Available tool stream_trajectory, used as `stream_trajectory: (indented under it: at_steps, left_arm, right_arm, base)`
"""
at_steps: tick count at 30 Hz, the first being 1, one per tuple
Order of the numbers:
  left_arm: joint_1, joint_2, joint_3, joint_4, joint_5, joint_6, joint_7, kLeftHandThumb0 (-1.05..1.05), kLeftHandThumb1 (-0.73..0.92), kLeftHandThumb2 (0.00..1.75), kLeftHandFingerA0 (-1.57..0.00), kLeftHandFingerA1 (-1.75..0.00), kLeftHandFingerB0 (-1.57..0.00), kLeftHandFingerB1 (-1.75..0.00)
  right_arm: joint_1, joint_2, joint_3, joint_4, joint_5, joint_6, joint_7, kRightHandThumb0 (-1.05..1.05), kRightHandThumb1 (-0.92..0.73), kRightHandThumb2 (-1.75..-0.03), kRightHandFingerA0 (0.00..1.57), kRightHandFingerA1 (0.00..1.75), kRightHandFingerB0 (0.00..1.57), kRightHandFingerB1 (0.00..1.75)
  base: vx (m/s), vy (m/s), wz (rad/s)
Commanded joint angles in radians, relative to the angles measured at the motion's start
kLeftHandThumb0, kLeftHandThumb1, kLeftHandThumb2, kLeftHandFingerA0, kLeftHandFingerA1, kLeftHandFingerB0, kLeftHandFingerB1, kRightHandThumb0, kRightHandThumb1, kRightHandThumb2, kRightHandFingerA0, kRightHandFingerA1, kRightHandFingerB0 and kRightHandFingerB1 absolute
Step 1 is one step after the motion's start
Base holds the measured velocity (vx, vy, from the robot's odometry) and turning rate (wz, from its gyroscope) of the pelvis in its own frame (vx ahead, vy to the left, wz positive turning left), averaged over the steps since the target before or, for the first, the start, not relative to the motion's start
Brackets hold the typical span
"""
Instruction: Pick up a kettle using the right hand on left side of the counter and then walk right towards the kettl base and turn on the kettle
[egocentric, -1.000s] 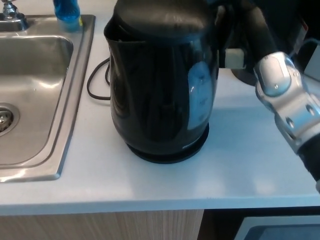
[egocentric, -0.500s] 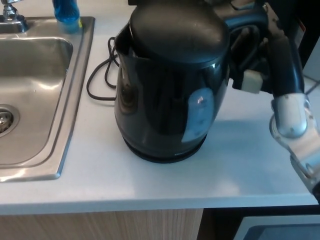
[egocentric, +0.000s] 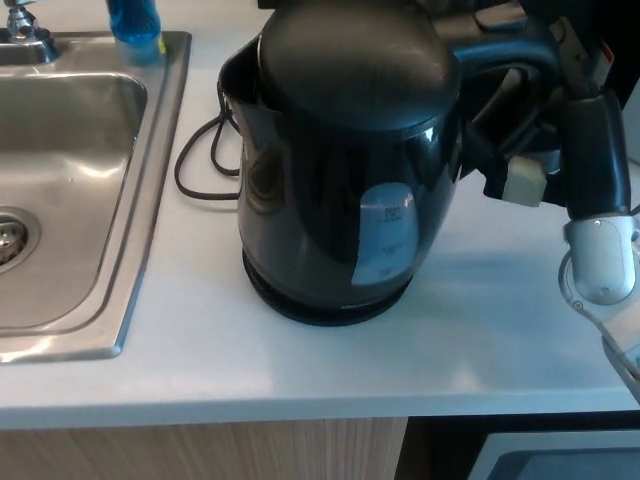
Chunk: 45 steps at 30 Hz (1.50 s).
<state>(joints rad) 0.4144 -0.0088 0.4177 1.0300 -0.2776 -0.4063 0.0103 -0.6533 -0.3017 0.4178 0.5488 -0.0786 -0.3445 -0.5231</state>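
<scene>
Front of surface (egocentric: 300, 365): bare strip along the near edge, room for me to pass.
Centre: kettle (egocentric: 345, 170) on its base (egocentric: 330, 303) fills the middle and blocks the way across.
Left: cord (egocentric: 200, 160) loops between kettle and sink (egocentric: 150, 220).
Right: my right hand (egocentric: 560, 120) fills the gap by the handle; open surface lies below it.
Far left corner: blue bottle (egocentric: 133, 25) beside the tap.

You have one view only, from the head camera.
It looks steeply down, close over the counter (egocentric: 500, 330), sink (egocentric: 150, 200) at left.
</scene>
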Motion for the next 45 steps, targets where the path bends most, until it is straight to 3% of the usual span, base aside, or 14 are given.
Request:
stream_trajectory:
  at_steps: [1,3,6,7,16,17,20,26,31,32,33,35,36,45]
  left_arm:
    - [0.004,0.019,0.01,0.028,0.009,-0.067,-0.004,0.35,0.54,1.23,-0.91,-1.0,-0.82,-0.91]
    - [-0.002,0.024,0.016,0.04,0.002,-0.07,-0.014,0.3,0.55,1.23,-0.94,-1.02,-0.85,-0.94]
    - [-0.004,0.029,0.008,0.047,0.015,-0.072,-0.003,0.27,0.55,1.19,-0.94,-0.99,-0.83,-0.91]
    - [-0.004,0.026,0.009,0.045,0.012,-0.077,-0.008,0.29,0.55,1.2,-0.95,-1.0,-0.84,-0.92]
    - [-0.007,0.02,0.013,0.042,0.003,-0.073,-0.017,0.31,0.54,1.21,-0.93,-1.01,-0.84,-0.93]
    - [-0.007,0.021,0.013,0.042,0.002,-0.069,-0.016,0.34,0.55,1.24,-0.91,-1.0,-0.82,-0.92]
    - [-0.003,0.019,0.015,0.041,0.0,-0.07,-0.016,0.29,0.49,1.31,-0.94,-1.06,-0.84,-0.96]
    - [0.004,0.022,0.011,0.043,0.008,-0.082,-0.014,0.3,0.54,1.18,-0.96,-1.01,-0.84,-0.92]
    - [0.003,0.028,0.016,0.051,0.003,-0.077,-0.017,0.3,0.54,1.17,-0.95,-1.0,-0.84,-0.92]
    - [0.002,0.031,0.012,0.056,0.009,-0.077,-0.017,0.27,0.54,1.15,-0.94,-0.99,-0.82,-0.91]
    - [0.004,0.031,0.01,0.056,0.011,-0.078,-0.016,0.28,0.54,1.17,-0.95,-1.0,-0.82,-0.9]
    - [0.008,0.026,0.008,0.047,0.012,-0.079,-0.01,0.29,0.53,1.17,-0.97,-1.01,-0.84,-0.92]
    - [0.006,0.024,0.005,0.049,0.016,-0.087,-0.01,0.29,0.53,1.16,-0.99,-1.03,-0.85,-0.92]
    - [0.006,0.024,-0.01,0.047,0.033,-0.09,0.003,0.33,0.53,1.19,-1.02,-1.04,-0.86,-0.92]
  right_arm:
    - [0.116,-0.059,0.122,-0.028,-0.233,0.184,0.167,-0.19,-0.48,-1.11,0.93,1.75,0.85,1.41]
    - [0.107,-0.07,0.141,-0.066,-0.227,0.255,0.22,-0.21,-0.51,-1.0,0.95,1.64,0.91,0.95]
    - [0.09,-0.085,0.17,-0.107,-0.229,0.328,0.279,-0.23,-0.55,-0.94,0.96,1.59,0.89,0.81]
    - [0.081,-0.089,0.183,-0.125,-0.227,0.363,0.31,-0.17,-0.53,-1.03,0.97,1.68,0.82,1.34]
    - [-0.032,-0.092,0.28,-0.19,-0.221,0.588,0.5,-0.25,-0.64,-0.97,0.9,1.75,0.74,1.49]
    - [-0.064,-0.081,0.302,-0.18,-0.224,0.645,0.533,-0.36,-0.73,-0.81,0.93,1.75,0.76,0.98]
    - [-0.132,-0.056,0.339,-0.123,-0.223,0.708,0.582,-0.24,-0.84,-0.74,0.81,1.51,0.73,0.81]
    - [-0.185,-0.055,0.374,-0.043,-0.22,0.748,0.6,-0.36,-0.88,-0.7,0.8,1.14,0.67,0.74]
    - [-0.2,-0.07,0.402,-0.055,-0.199,0.811,0.632,-0.32,-0.64,-0.73,0.73,1.34,0.6,0.71]
    - [-0.194,-0.082,0.394,-0.089,-0.166,0.845,0.655,-0.43,-0.59,-0.57,0.59,1.11,0.31,0.43]
    - [-0.191,-0.093,0.394,-0.118,-0.146,0.87,0.671,-0.53,-0.45,-0.79,0.6,0.93,0.14,0.46]
    - [-0.202,-0.118,0.42,-0.15,-0.143,0.896,0.717,-0.57,-0.57,-0.57,0.36,0.74,0.09,0.31]
    - [-0.222,-0.132,0.421,-0.165,-0.087,0.96,0.787,-0.81,-0.45,-0.8,0.0,0.14,0.0,0.0]
    - [-0.231,-0.158,0.404,-0.218,-0.029,1.044,0.821,-0.82,-0.45,-0.82,0.0,0.25,0.0,0.0]
  base:
    - [0.0,0.0,0.0]
    - [0.0,0.0,0.0]
    - [0.0,0.0,0.0]
    - [0.0,0.0,0.0]
    - [0.0,0.0,0.0]
    - [0.0,0.0,0.0]
    - [0.0,0.0,0.0]
    - [0.0,0.0,0.0]
    - [0.0,0.0,0.0]
    - [0.0,0.0,0.0]
    - [0.0,0.0,0.0]
    - [0.0,0.0,0.0]
    - [0.0,0.0,0.0]
    - [0.0,0.0,0.0]
